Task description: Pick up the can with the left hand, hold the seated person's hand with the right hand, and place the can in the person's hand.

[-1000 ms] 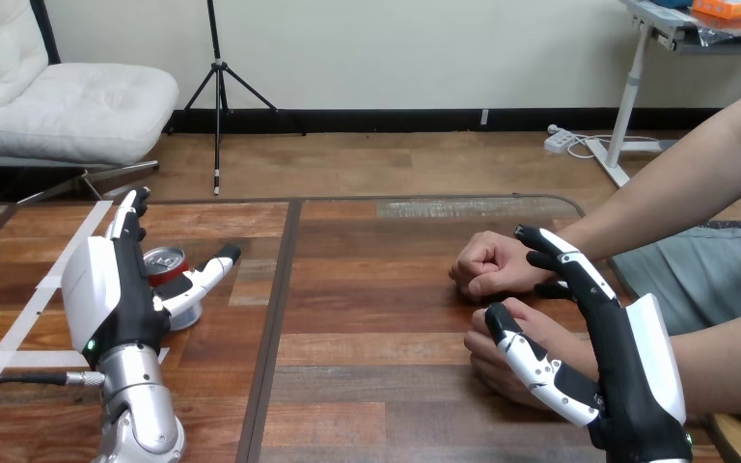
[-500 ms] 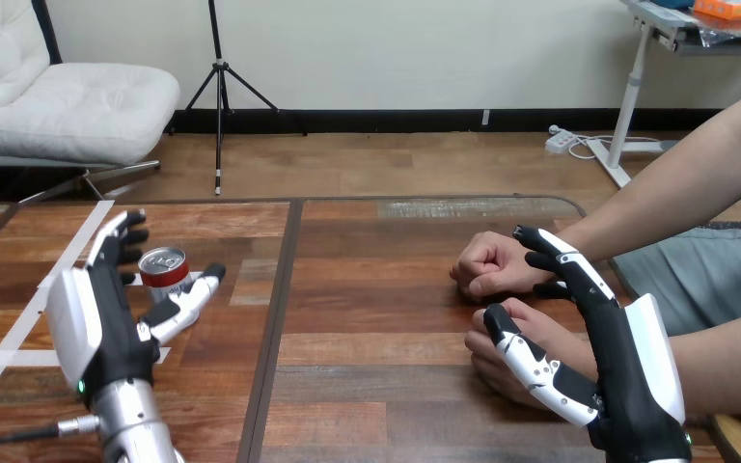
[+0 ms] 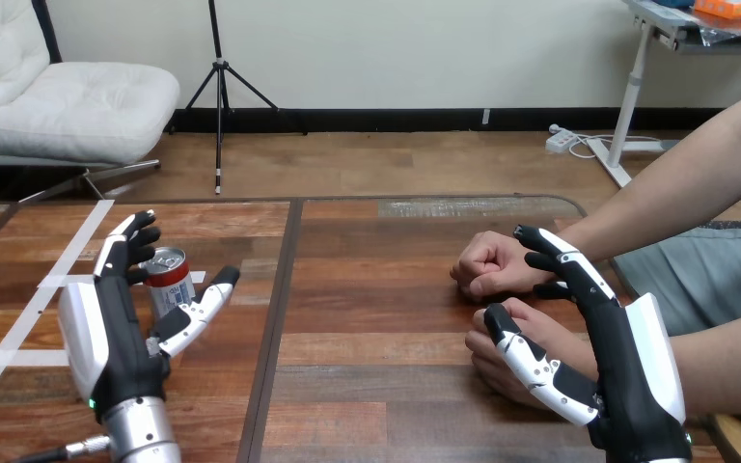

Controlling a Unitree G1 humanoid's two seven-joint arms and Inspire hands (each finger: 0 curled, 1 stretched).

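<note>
Left hand has closed in since half a second ago. Its fingers were spread beside the can, and now they're curled near the can's 9 o'clock side, up by the rim. The thumb has slid in along the 4 o'clock side. The can itself has barely shifted, and the right arm and the person's hands haven't budged at all.

Going near to far, with 12 o'clock pointing away from the robot:

The right hand is closest, coming in from the 5 o'clock corner. It's spread open, fingers straight and aimed toward 11 o'clock, thumb well apart from them. The person's nearer hand rests on the table below the gap between thumb and fingers. The thumb is in the air above it, and nothing is curled round it, so it's neither touching nor holding.

Over at 8 o'clock, the left hand is open around the can, which sits between curled fingers and thumb. The can is upright or close to it, top facing up. Can't tell whether its base is still on the wood, because the thumb hides it. White tape strips run along the table at 9 o'clock from that hand.

Further back, at 2 o'clock, the person's farther hand is a loose fist on the table. The right hand's fingertips end just beside its wrist.
</note>
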